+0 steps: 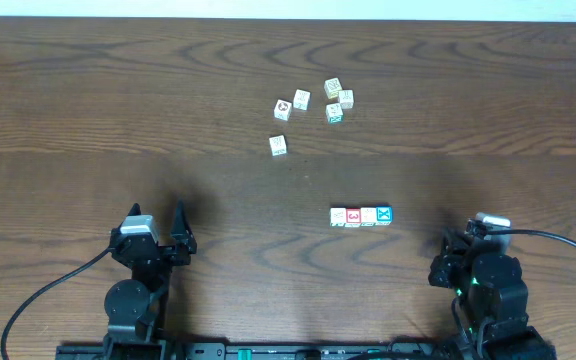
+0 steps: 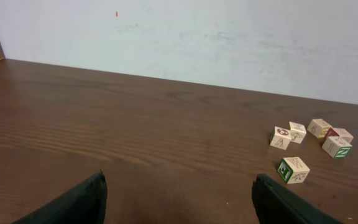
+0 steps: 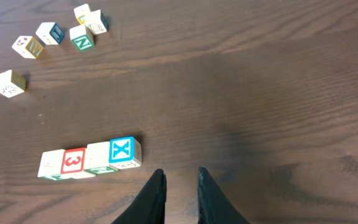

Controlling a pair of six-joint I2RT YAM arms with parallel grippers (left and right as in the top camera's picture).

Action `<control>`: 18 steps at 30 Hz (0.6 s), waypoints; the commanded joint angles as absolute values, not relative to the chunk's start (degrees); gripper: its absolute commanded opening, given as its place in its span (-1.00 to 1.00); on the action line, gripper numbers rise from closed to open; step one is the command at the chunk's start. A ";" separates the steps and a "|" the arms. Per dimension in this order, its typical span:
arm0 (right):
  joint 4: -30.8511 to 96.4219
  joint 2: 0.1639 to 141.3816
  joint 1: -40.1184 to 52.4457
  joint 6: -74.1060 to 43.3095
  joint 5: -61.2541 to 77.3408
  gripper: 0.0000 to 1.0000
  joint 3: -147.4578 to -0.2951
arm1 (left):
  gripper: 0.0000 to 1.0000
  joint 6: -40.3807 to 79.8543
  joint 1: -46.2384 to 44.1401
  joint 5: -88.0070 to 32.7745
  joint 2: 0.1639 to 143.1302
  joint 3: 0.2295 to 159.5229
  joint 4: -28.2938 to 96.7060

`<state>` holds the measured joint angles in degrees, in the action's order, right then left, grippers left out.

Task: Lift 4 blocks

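The 4 blocks lie touching in a short row on the wooden table: a white cube (image 1: 338,215), a red-faced one (image 1: 353,214), another white one (image 1: 368,214) and a blue-faced one (image 1: 383,214). In the right wrist view the blue X cube (image 3: 122,150) and the red 3 cube (image 3: 73,160) sit just up and left of my right gripper (image 3: 181,171). Its jaws stand a narrow gap apart with bare wood between them. That right gripper (image 1: 455,238) is to the right of the row. My left gripper (image 1: 158,215) is wide open and empty, far left of the row.
A loose cluster of pale cubes (image 1: 334,100) lies farther back, with one lone cube (image 1: 278,145) nearer. The left wrist view shows them at right, the closest being a green-marked cube (image 2: 293,169). A pale wall (image 2: 179,43) stands behind the table's far edge.
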<state>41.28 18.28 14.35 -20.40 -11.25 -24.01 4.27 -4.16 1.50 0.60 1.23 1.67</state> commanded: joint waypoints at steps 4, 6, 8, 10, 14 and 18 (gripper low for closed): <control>41.15 18.76 13.87 -20.58 -12.12 -0.60 -23.77 | 0.50 4.34 -3.84 2.81 0.30 0.23 4.03; 41.39 18.76 13.87 -20.62 -12.14 -0.59 -23.77 | 0.50 4.32 -3.84 2.83 0.30 0.23 4.01; 41.58 18.76 13.87 -20.93 -12.16 -0.59 -23.79 | 0.50 4.34 -3.84 2.83 0.30 0.23 4.01; 41.78 18.76 13.87 -20.99 -12.16 -0.57 -23.79 | 0.50 4.32 -3.84 3.09 0.30 0.23 4.01; 41.85 18.76 13.87 -20.97 -12.19 -0.54 -23.79 | 0.50 5.08 -3.84 1.19 0.27 0.34 3.22; 42.76 18.76 13.87 -20.95 -12.21 -0.52 -23.79 | 0.50 5.02 -3.84 -7.18 0.30 1.37 3.62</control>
